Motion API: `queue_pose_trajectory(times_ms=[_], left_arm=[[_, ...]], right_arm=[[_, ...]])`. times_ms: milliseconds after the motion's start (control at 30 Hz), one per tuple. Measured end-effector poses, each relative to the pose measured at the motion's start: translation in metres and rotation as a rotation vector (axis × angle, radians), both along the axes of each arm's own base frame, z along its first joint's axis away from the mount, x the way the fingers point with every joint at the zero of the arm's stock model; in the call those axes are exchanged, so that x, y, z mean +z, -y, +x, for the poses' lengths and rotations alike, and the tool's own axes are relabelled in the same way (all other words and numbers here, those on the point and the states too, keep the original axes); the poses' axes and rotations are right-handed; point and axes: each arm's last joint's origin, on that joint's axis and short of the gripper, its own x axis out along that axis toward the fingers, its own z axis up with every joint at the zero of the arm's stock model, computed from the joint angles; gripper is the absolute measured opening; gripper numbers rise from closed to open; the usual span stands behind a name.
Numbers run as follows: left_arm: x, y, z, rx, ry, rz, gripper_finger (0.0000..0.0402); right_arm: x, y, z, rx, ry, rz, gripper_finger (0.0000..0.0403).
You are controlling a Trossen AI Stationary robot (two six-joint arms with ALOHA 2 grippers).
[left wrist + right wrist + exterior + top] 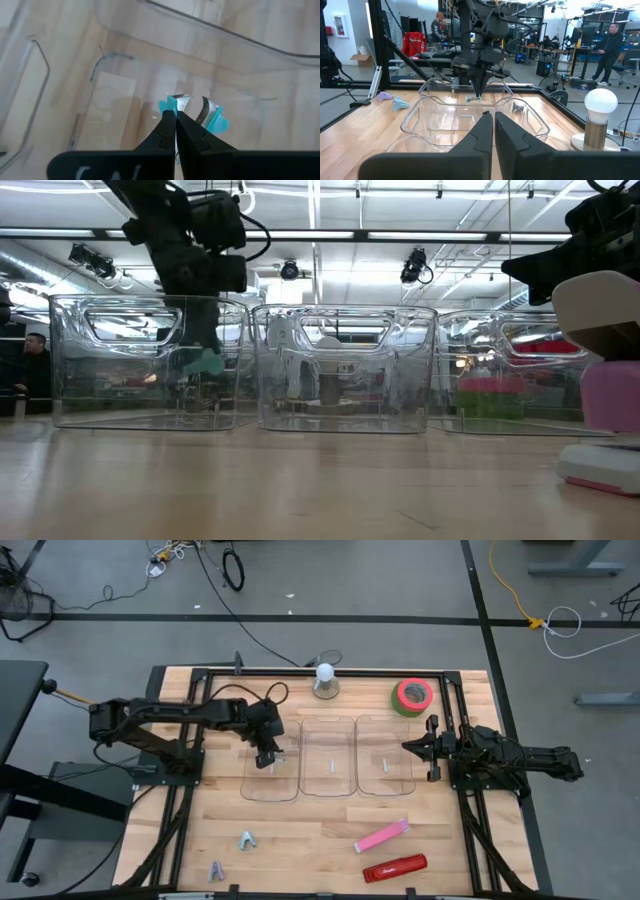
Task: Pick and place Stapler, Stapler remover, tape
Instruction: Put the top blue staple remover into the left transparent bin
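My left gripper is shut on a teal staple remover with metal claws, down inside the leftmost of three clear bins. The remover also shows as a teal patch behind the bin wall and under the left gripper in the right wrist view. The green tape roll lies flat at the far right. A red stapler and a pink stapler lie near the front edge. My right gripper waits shut at the right, pointing level toward the bins. My left gripper pinches one teal wing of the staple remover between its two fingertips, beside a metal claw. The fingers slant down from the table's left. The remover hangs at the fingertips within the bin's walls, clear of the bin's floor.
Middle bin and right bin stand in a row beside the left one. A white bulb on a round base stands at the far edge. Another teal staple remover and a purple one lie at the front left.
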Motion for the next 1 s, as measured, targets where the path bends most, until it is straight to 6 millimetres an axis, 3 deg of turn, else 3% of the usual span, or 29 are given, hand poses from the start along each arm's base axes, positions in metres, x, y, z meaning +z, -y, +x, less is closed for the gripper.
queue_pose_trajectory(times_ms=[300, 733, 1000], left_arm=[[-0.024, -0.001, -0.006, 0.042, 0.037, 0.092, 0.0005], [-0.026, -0.001, -0.006, 0.044, 0.040, 0.093, 0.0012], [-0.025, 0.000, -0.005, 0.033, 0.065, 0.034, 0.0066]], right_arm=[[0.000, 0.000, 0.000, 0.000, 0.000, 0.000, 0.0022], [0.000, 0.000, 0.000, 0.001, 0.000, 0.000, 0.0022], [0.000, 0.000, 0.000, 0.000, 0.000, 0.000, 0.0022]])
